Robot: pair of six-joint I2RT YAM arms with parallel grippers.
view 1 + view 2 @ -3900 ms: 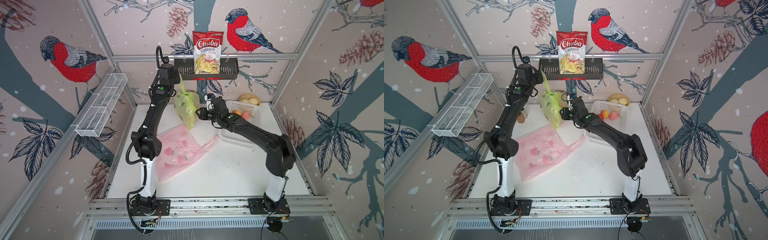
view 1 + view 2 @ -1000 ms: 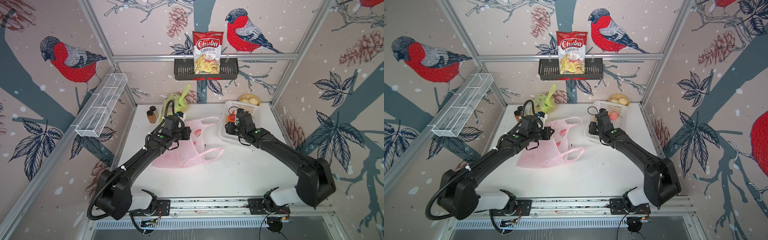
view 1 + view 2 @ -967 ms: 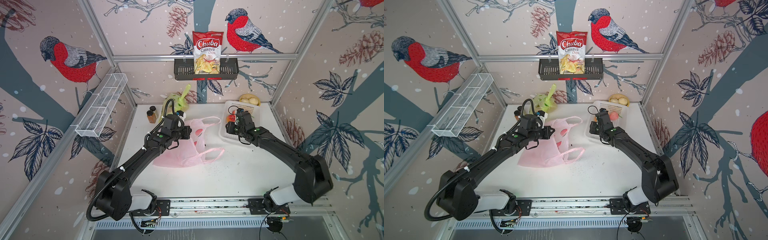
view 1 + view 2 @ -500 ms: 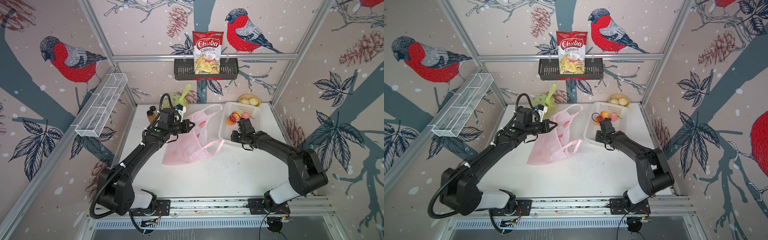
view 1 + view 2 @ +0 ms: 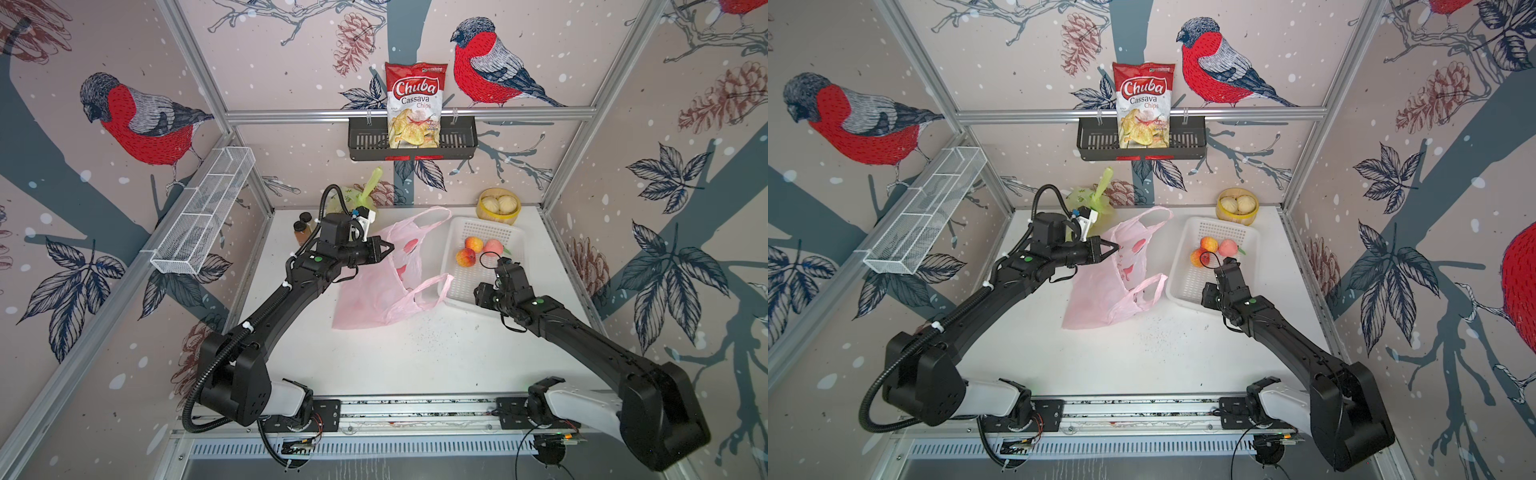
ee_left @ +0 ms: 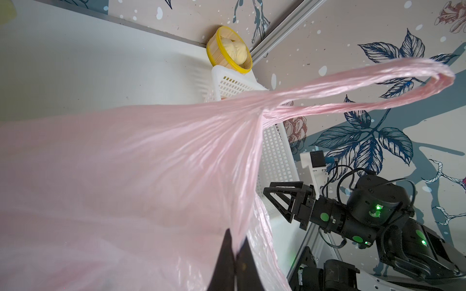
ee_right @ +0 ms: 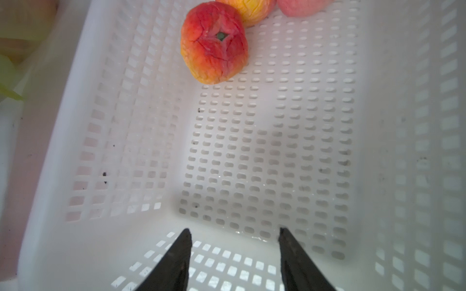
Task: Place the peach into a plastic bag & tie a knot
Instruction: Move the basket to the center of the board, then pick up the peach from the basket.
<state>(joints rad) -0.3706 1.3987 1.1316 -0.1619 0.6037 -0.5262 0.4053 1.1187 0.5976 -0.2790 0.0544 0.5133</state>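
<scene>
Left end effector (image 6: pixel 235 238) tight on sheer pink bag (image 6: pixel 126 163); right end effector (image 7: pixel 234 230) agape nr wrinkly red-orange peach (image 7: pixel 214 42).

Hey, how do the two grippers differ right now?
The left gripper is shut on the edge of the pink bag; the right gripper is open and empty. The left holds the bag raised beside the basket; the right sits over the basket, aimed at the peaches. Both have black jaws.
</scene>
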